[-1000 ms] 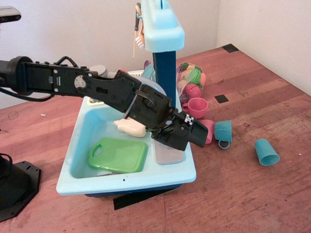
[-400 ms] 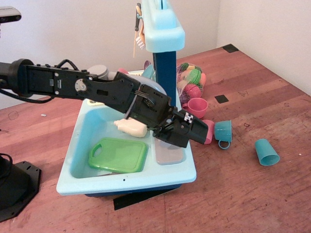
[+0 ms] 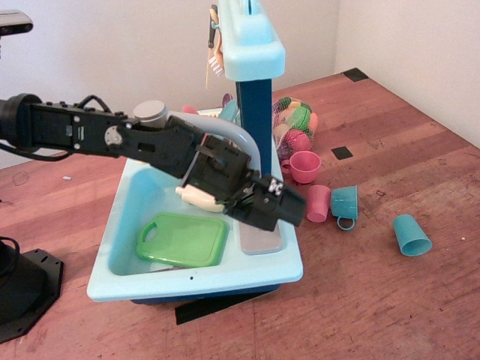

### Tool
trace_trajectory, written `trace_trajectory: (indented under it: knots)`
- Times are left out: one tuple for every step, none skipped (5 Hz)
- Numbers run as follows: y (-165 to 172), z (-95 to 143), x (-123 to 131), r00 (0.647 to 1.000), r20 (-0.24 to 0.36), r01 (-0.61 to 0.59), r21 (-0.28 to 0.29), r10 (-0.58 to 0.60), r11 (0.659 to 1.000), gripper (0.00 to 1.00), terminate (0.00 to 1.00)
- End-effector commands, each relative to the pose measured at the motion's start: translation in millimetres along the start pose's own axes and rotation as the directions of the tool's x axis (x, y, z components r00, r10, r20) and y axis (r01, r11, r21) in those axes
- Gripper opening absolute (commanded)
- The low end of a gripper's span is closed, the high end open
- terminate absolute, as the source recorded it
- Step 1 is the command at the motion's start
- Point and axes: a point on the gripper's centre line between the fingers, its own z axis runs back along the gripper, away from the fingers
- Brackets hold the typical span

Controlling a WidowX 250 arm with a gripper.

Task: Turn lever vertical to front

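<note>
walls [image 3: 405, 45]: plain white, meeting at a corner upper right
table top [image 3: 375, 300]: reddish-brown wood, worn, scuffed
black tape patches [image 3: 342, 152]: stuck flat on the wood
light: even, soft shadows

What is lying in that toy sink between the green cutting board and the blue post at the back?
In the only camera view, a cream-coloured toy piece lies in the sink between the green cutting board and the blue post. The robot arm partly covers it.

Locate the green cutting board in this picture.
The green cutting board lies in the light blue sink, at its front, just below the arm's gripper.
</note>
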Motion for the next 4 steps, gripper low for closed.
trace_trajectory:
  knots:
    - [20, 25, 37, 0.991, 0.125, -0.042, 0.001, 0.042, 0.999, 1.0, 0.0]
    - [31, 29, 35, 0.988, 0.146, -0.059, 0.007, 0.057, 0.998, 1.0, 0.0]
    - [36, 25, 35, 0.983, 0.169, -0.066, -0.002, 0.066, 0.998, 1.0, 0.0]
    - [41, 20, 36, 0.983, 0.171, -0.066, -0.018, 0.068, 0.998, 1.0, 0.0]
